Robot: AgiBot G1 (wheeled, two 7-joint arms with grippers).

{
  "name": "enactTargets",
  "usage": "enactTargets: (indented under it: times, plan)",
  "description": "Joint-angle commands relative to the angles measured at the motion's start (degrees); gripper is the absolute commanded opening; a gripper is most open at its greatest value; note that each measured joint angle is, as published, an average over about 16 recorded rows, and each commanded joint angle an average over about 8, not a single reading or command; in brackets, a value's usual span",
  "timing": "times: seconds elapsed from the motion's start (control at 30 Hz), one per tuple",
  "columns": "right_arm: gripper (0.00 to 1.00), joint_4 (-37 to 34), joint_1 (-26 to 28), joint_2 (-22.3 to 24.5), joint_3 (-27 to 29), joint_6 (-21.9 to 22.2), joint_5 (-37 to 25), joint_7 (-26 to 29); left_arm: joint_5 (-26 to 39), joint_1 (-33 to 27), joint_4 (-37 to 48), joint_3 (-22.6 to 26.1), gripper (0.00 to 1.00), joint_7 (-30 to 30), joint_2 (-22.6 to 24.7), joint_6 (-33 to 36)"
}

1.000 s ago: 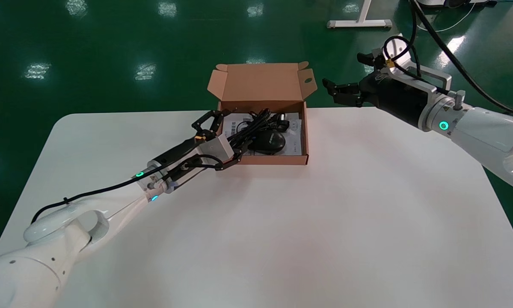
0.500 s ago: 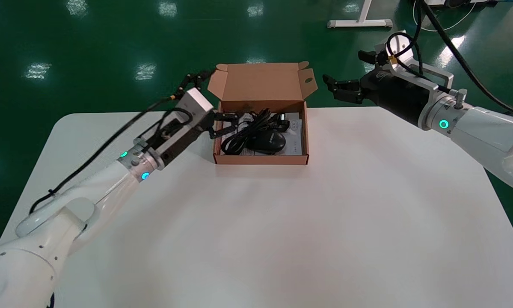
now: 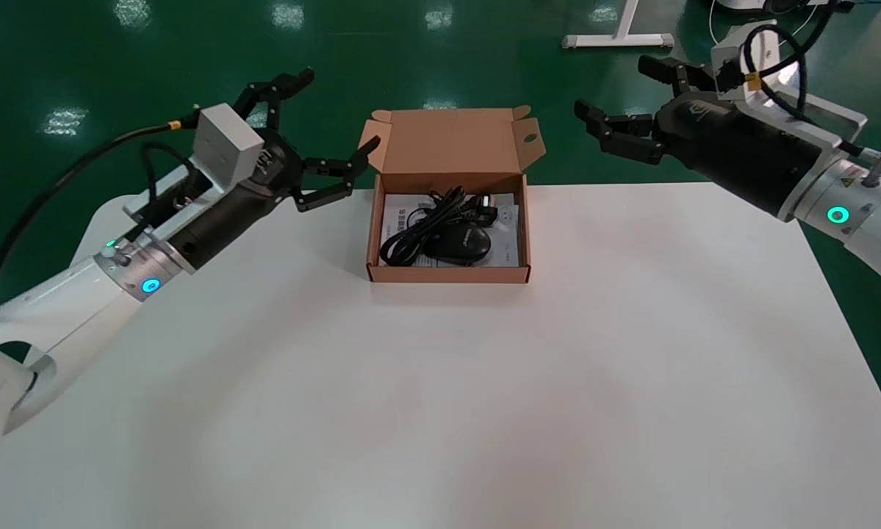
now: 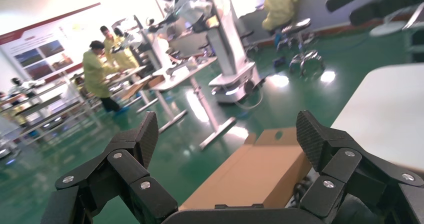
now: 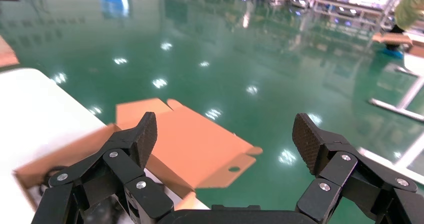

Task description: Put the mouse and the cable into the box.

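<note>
An open cardboard box (image 3: pixel 447 275) stands at the back middle of the white table, its lid (image 3: pixel 451 139) raised behind it. Inside lie a black mouse (image 3: pixel 459 243) and a coiled black cable (image 3: pixel 418 229) on a printed sheet. My left gripper (image 3: pixel 321 125) hovers open and empty in the air just left of the lid. My right gripper (image 3: pixel 615 94) is open and empty, raised to the right of the box. The lid (image 4: pixel 260 171) appears beyond the left fingers (image 4: pixel 142 136) in the left wrist view, and the lid (image 5: pixel 192 144) lies beyond the right fingers (image 5: pixel 145 134) in the right wrist view.
The white table (image 3: pixel 440 397) stretches wide in front of the box. Beyond its back edge is green floor, with a white stand base (image 3: pixel 616 38) far behind. People and workbenches (image 4: pixel 107 76) are in the distance.
My left gripper has drawn out of the box, leaving the cable inside, and has risen up and to the left. My right gripper has lifted and shifted slightly right.
</note>
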Motion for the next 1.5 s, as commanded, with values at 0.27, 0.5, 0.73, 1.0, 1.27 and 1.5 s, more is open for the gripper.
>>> enactTargets:
  times: [0.27, 0.5, 0.73, 1.0, 1.27, 1.5]
  plan:
    - [1.0, 11.54, -4.98, 5.16, -0.1, -5.02, 3.0, 6.91, -1.38, 2.44, -10.0, 1.58, 1.0, -13.18, -6.45, 4.5]
    - [1.0, 20.12, -8.69, 9.0, -0.18, -8.76, 5.24, 12.05, -2.41, 4.26, -17.44, 2.75, 1.0, -22.99, -11.25, 7.85]
    - [1.0, 28.42, -12.28, 12.71, -0.26, -12.37, 7.4, 17.02, -3.4, 6.02, -24.63, 3.88, 1.0, -32.47, -15.89, 11.08]
    - [1.0, 37.96, -16.4, 16.98, -0.34, -16.52, 9.88, 22.73, -4.54, 8.04, -32.91, 5.19, 1.0, -43.37, -21.23, 14.8]
    - [1.0, 47.44, -20.5, 21.22, -0.43, -20.64, 12.35, 28.41, -5.67, 10.04, -41.08, 6.48, 1.0, -54.15, -26.51, 18.48]
    - [1.0, 53.57, -23.13, 23.95, -0.5, -23.35, 13.96, 31.9, -6.2, 10.96, -45.43, 7.07, 1.0, -59.56, -29.08, 20.33]
